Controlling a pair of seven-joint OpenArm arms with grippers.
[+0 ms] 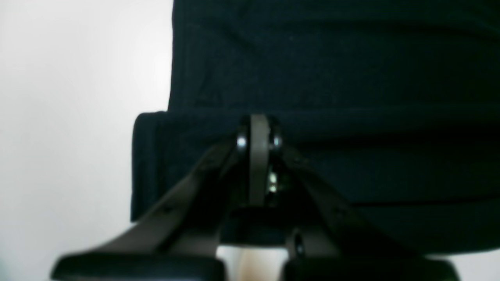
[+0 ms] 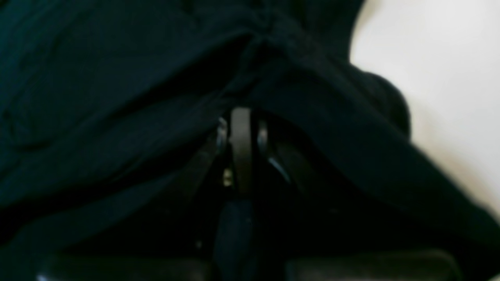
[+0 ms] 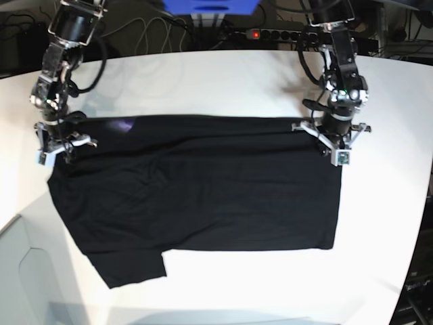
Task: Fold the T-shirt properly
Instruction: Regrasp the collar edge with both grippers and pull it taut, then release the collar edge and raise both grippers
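A white desk (image 3: pixel 223 284) fills the frame; beyond its top edge lie dark cables (image 3: pixel 142 27) and a power strip (image 3: pixel 270 34).

One overhead camera, two claw cameras.
My base view looks down on the whole counter (image 3: pixel 223 284); both wrist views sit very near the T-shirt (image 3: pixel 203 196) it shows.
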